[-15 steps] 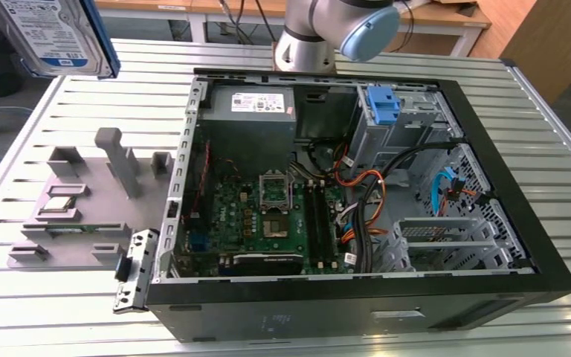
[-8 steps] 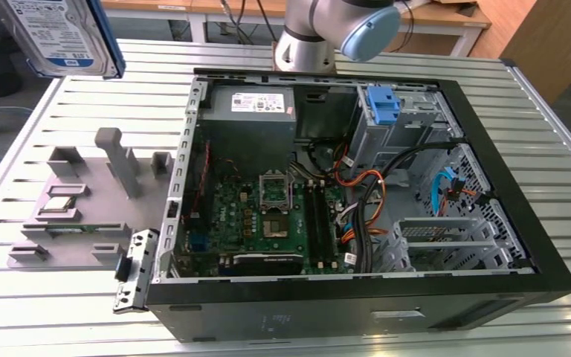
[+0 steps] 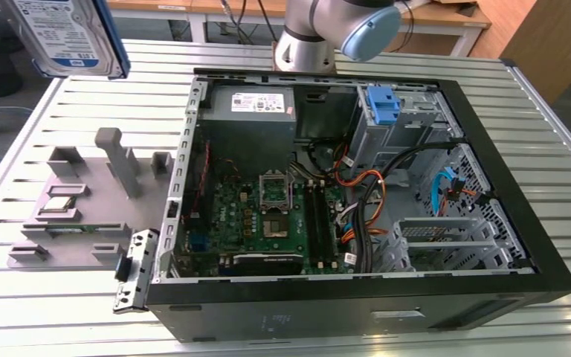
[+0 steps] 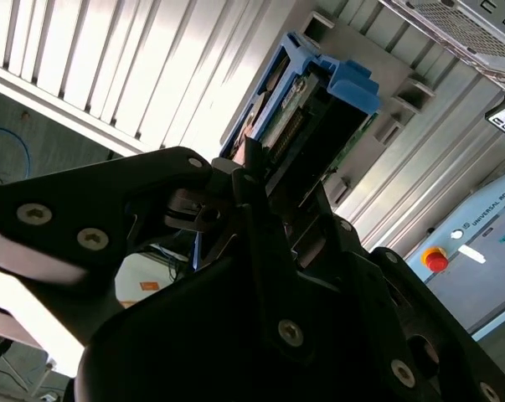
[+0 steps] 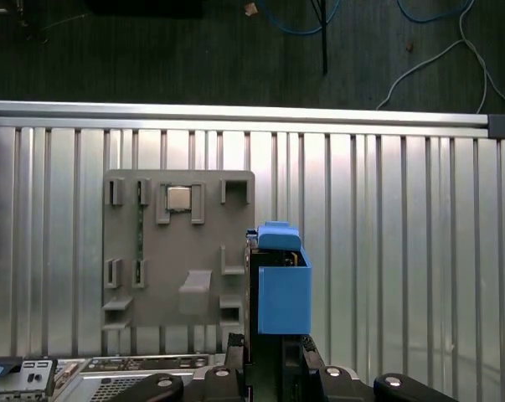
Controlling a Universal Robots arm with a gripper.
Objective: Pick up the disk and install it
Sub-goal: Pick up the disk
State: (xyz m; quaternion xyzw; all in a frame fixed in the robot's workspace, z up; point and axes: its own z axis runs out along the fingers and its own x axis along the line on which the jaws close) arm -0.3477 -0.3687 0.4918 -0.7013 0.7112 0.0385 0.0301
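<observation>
**Desk:** What sits nearest the lens?

**Photographer:** The gripper [image 5: 273, 356], jaws clamped on the disk [image 3: 59, 33]. The disk hangs clear of the table, edge-on in the first wrist view, with its blue carrier [image 5: 283, 293] pointing away from the wrist.

**Desk:** How will it handle?

**Photographer:** My reading is that it's dense and rigid for its size. The smooth metal faces could slide under a weak pinch, and it would not forgive a knock. The broad flat faces look the safest hold, since the plastic end handle likely flexes.

**Desk:** And below it?

**Photographer:** A grey fixture plate [image 5: 152, 251] with a processor chip [image 5: 178, 198] seated in one slot, lying on a slatted aluminium table [image 5: 386, 251]. The disk hovers over the plate's edge, beside bare slats.

**Desk:** Further off?

**Photographer:** In the exterior view, an open computer case [image 3: 365, 320] lies on its side to the exterior view's right of the plate, motherboard [image 3: 265, 216] exposed. A blue bracket [image 3: 383, 104] sits atop the grey drive cage [image 3: 404, 137] in the far corner, and the arm [image 3: 311, 37] stands beyond the case. Past the table edge there is dark floor with loose cables [image 5: 440, 46], and wooden furniture [image 3: 543, 37] at the back.
</observation>
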